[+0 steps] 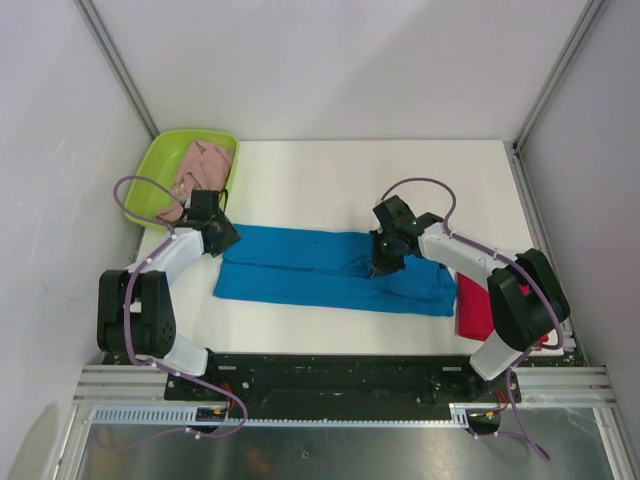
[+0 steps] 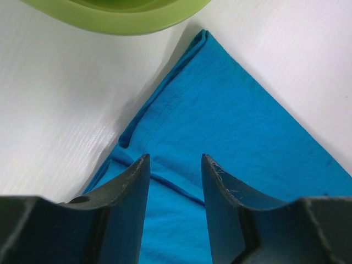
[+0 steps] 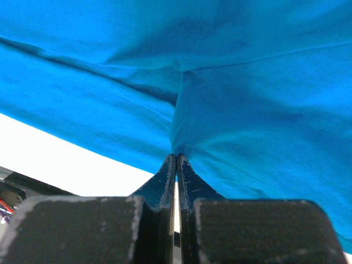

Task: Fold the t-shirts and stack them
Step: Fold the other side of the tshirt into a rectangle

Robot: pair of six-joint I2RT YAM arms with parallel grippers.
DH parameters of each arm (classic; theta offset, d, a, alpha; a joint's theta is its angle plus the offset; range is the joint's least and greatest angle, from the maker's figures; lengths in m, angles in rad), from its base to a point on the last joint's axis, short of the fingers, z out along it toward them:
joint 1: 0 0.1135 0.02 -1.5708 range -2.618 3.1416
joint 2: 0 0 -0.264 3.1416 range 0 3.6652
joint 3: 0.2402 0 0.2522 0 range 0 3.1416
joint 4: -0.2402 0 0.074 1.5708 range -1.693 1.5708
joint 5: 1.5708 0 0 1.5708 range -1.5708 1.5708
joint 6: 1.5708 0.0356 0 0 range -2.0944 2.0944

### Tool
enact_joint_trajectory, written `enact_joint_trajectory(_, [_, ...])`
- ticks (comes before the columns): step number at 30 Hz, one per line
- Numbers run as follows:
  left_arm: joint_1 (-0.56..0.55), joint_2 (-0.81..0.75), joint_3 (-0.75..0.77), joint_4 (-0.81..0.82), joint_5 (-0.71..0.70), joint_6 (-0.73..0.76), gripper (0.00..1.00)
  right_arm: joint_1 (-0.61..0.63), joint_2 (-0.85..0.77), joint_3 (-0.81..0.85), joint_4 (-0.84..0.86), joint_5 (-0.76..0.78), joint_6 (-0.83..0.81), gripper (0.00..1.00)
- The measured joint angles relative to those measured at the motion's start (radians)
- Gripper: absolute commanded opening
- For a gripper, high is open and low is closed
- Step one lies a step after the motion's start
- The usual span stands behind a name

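Observation:
The blue t-shirt lies as a long folded band across the middle of the table. My left gripper is over its left end. In the left wrist view this gripper is open, with blue cloth below the jaws and nothing between them. My right gripper is on the shirt's right half. In the right wrist view it is shut, pinching a gathered fold of the blue cloth. A red t-shirt lies at the right, partly under the right arm. A pale pink t-shirt sits crumpled in the tray.
The lime-green tray stands at the back left, and its rim is close ahead of the left gripper. White walls enclose the table on three sides. The arm bases and a metal rail run along the near edge.

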State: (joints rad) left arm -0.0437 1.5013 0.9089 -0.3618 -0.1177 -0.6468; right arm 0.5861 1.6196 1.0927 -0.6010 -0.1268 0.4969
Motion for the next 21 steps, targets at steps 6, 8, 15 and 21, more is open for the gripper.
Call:
enact_joint_trajectory(6, [0.000,0.003,0.000,0.000,0.002,0.000,0.47,-0.015,0.026,0.033,0.011,-0.027,0.004,0.03])
enact_joint_trajectory(8, [0.000,0.003,0.000,0.000,0.002,0.000,0.47,-0.011,0.032,0.034,0.013,-0.034,0.005,0.04])
enact_joint_trajectory(15, [0.000,0.004,0.000,0.000,0.010,0.000,0.47,-0.006,0.042,0.034,0.013,-0.051,0.007,0.25])
enact_joint_trajectory(21, [0.000,0.004,0.000,0.000,0.018,0.000,0.47,0.002,0.022,0.034,-0.016,0.018,0.013,0.54])
